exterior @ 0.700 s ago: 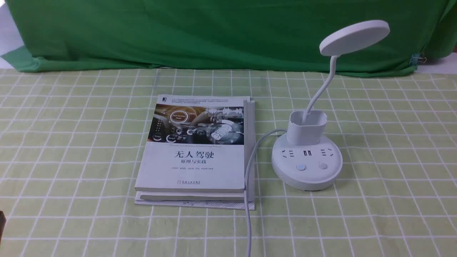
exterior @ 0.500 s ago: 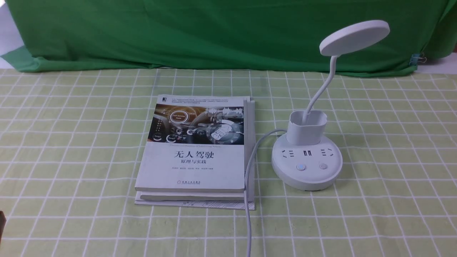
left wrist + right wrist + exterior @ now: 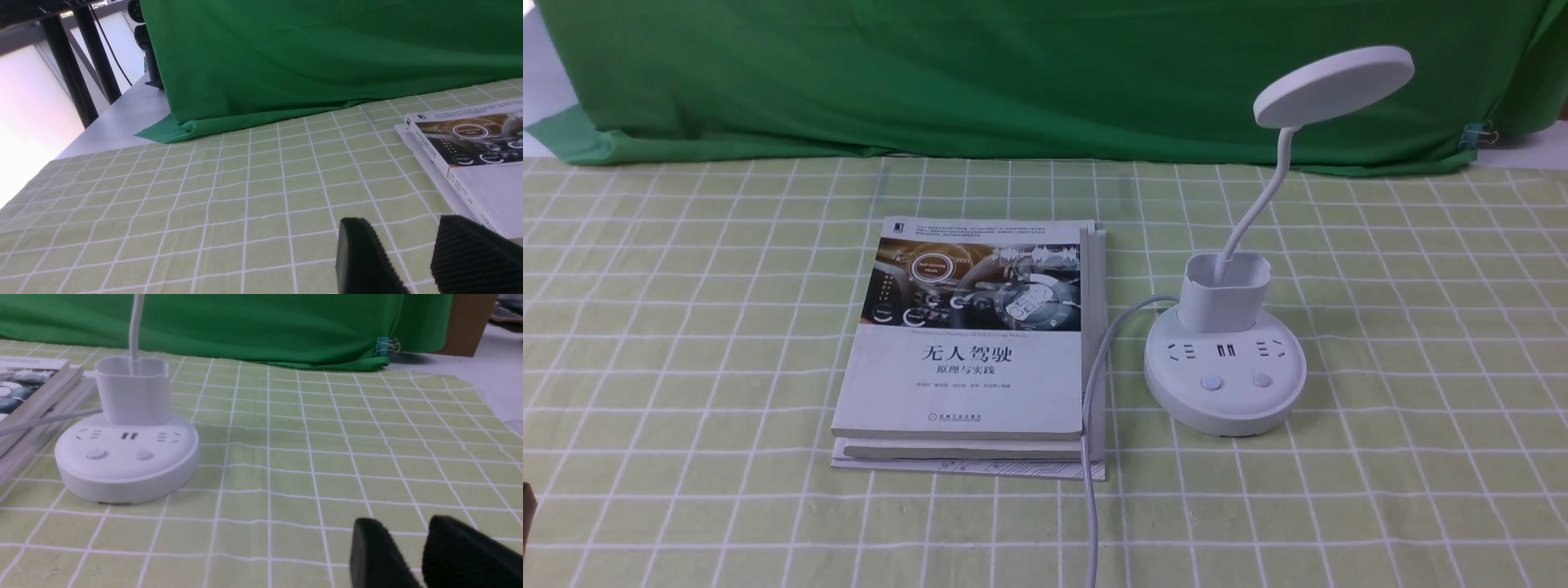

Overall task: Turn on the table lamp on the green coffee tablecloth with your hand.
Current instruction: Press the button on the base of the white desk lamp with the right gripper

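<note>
The white table lamp stands on the light green checked tablecloth, right of centre, unlit. Its disc head is raised on a thin curved neck above the cup holder. Two round buttons sit at the front of the base. The lamp base also shows in the right wrist view, well apart from my right gripper, which is open and empty low over the cloth. My left gripper is open and empty over the cloth beside the books. No jointed hand is in view.
A stack of books lies left of the lamp, and shows in the left wrist view. The lamp's white cord runs along the books' right side to the front edge. A dark green backdrop hangs behind.
</note>
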